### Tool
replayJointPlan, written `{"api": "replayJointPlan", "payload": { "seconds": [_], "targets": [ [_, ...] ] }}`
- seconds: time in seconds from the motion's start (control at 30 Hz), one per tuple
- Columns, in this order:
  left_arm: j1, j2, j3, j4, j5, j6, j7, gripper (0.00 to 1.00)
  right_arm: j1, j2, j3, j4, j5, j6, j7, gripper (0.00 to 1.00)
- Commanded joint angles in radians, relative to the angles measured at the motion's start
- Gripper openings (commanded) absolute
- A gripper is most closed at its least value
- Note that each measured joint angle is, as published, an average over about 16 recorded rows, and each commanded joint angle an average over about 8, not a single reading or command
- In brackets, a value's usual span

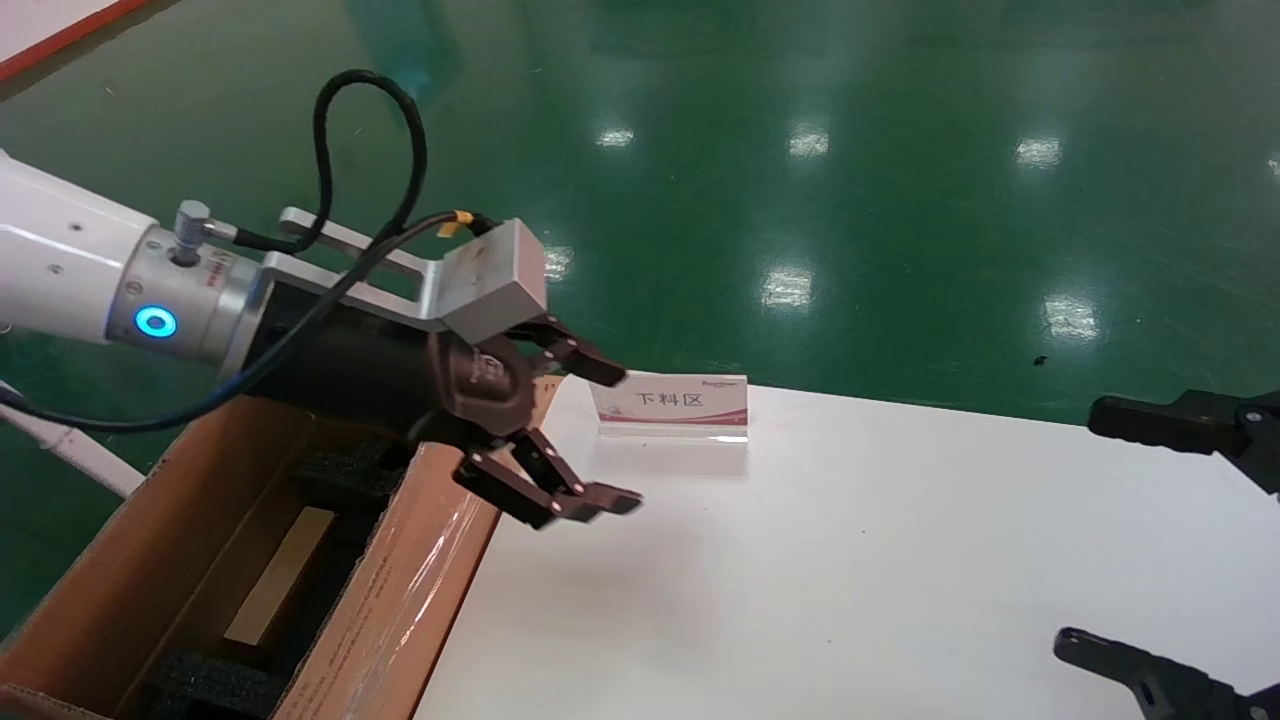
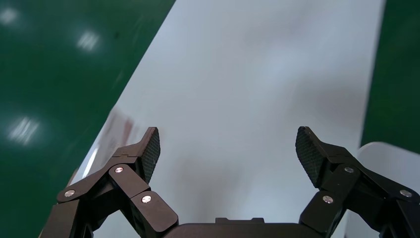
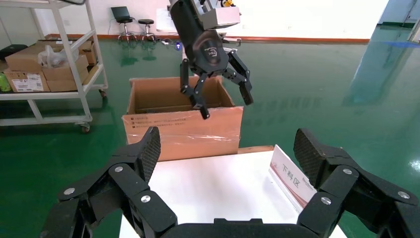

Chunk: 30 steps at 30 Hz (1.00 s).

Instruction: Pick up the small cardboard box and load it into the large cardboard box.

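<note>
Left claw point(image 1: 585, 440): hovering spread wide and empty above the large cardboard box point(image 1: 400, 590) flap at the bench point(image 1: 850, 580) edge.
Right claw point(image 3: 225, 153): idling wide open, empty, over the bench's right side.
Small cardboard box point(image 1: 280, 575): lying inside the large cardboard box.

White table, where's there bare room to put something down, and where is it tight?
The white table is bare between the sign stand and the right gripper at its right edge. It is tight at the left edge, where the open left gripper hangs over the taped flap of the large cardboard box, which holds black foam and the small cardboard box.
</note>
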Motion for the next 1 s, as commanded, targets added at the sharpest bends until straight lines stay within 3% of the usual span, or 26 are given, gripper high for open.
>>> {"api": "replayJointPlan", "payload": {
  "seconds": [0.03,0.83,1.0],
  "targets": [
    [0.059,0.010,-0.069,0.003,-0.016,0.014,0.023,1.00,0.000,0.000,0.000,0.000,0.000,0.000,0.000,1.00],
    [0.767,0.129,-0.897,0.037,-0.204,0.180,0.293,1.00,0.000,0.000,-0.001,0.000,0.001,0.000,-0.001,1.00],
    [0.882,0.148,-1.032,0.042,-0.234,0.206,0.335,1.00,0.000,0.001,-0.001,0.000,0.001,0.001,-0.001,1.00]
  ]
}}
